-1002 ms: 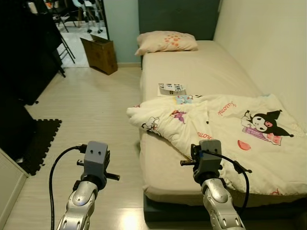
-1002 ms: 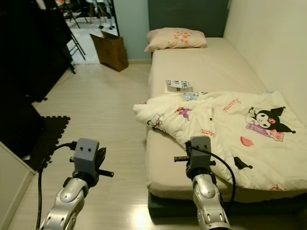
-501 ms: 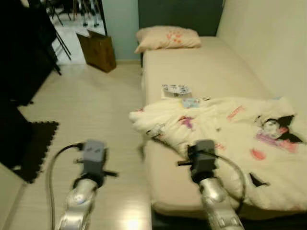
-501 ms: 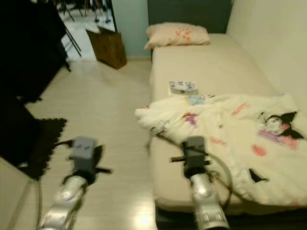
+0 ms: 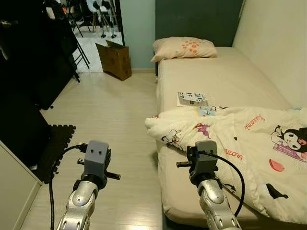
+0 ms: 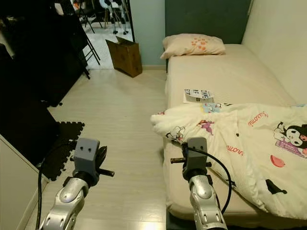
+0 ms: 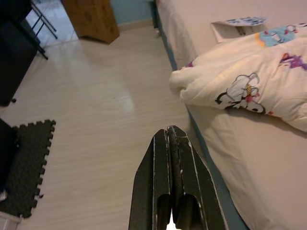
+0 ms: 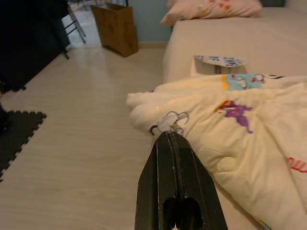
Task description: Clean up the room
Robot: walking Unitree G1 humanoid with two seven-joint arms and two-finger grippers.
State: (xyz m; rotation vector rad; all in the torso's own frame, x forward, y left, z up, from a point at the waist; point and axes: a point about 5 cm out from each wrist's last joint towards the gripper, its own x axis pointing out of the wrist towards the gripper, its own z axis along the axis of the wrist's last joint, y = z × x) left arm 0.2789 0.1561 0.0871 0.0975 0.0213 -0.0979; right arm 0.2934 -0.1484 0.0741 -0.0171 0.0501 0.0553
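Cream and crumpled, the cartoon-printed blanket (image 5: 240,139) sprawls across the near half of the bed (image 5: 225,81), one bunched corner hanging over the floor-side edge, with a booklet (image 5: 192,98) lying just beyond it and a pillow (image 5: 184,48) at the far end. Left gripper (image 7: 169,143) hangs over the pale wood floor (image 5: 110,115) beside the bed, fingers pressed together and holding nothing. Right gripper (image 8: 171,143) hovers near the blanket's bunched corner, its fingers likewise closed and empty.

Soft printed cloth quilt (image 5: 240,139), matt fabric mattress (image 5: 225,81), glossy pale wood-look floor (image 5: 115,124), brown cardboard box (image 5: 115,60)
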